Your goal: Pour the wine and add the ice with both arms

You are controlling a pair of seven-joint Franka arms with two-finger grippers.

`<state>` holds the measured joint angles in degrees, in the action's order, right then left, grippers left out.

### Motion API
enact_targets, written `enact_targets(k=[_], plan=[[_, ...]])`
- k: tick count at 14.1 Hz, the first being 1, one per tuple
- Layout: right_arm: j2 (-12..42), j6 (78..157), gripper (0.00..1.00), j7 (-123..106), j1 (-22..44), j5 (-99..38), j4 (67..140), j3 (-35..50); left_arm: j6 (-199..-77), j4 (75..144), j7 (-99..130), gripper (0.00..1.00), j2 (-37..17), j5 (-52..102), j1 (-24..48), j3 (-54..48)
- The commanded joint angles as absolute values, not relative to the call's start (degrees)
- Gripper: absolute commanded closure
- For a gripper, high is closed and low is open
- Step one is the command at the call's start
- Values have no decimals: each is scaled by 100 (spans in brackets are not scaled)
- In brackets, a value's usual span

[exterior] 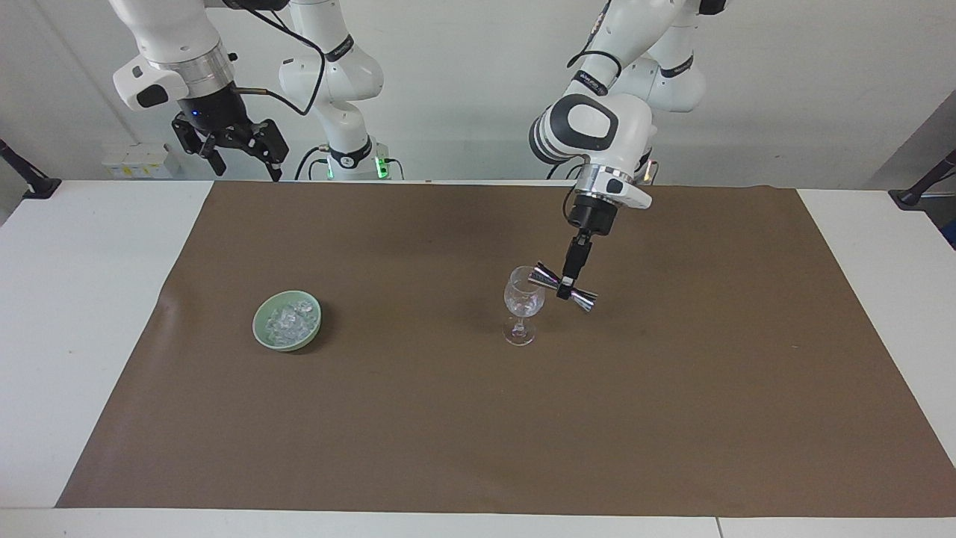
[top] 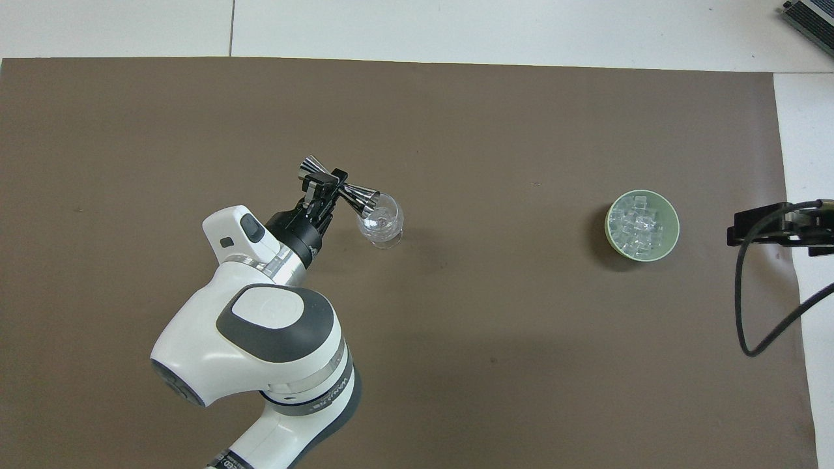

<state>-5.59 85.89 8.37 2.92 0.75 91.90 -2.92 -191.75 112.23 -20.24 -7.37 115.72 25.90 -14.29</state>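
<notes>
My left gripper (exterior: pixel 567 288) is clamped on the slick steel jigger (exterior: pixel 564 287) tipped over the fragile glass (exterior: pixel 523 302), while the slippery-looking ice (exterior: pixel 289 320) sits in the green bowl (exterior: pixel 263 329) and my right gripper (exterior: pixel 239 153) waits apart.

A plain brown mat (exterior: pixel 478 418) covers the white table (exterior: pixel 75 314); a shiny silver jigger (exterior: pixel 564 287) (glinting purple) meets a clear stemmed glass (exterior: pixel 522 306), whitish ice (exterior: pixel 287 320) filling a pale green bowl (exterior: pixel 263 332).
</notes>
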Motion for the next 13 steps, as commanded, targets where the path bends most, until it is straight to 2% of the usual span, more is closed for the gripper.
enact_targets(k=[1,13], plan=[[-686,8578,0,738,308,-35,9325,-325,-19362,11057,-2118,100,-817,11487,2716,-1371],[-686,8578,0,738,308,-35,9325,-325,-19520,10978,-2848,100,-817,11400,2760,-1389]])
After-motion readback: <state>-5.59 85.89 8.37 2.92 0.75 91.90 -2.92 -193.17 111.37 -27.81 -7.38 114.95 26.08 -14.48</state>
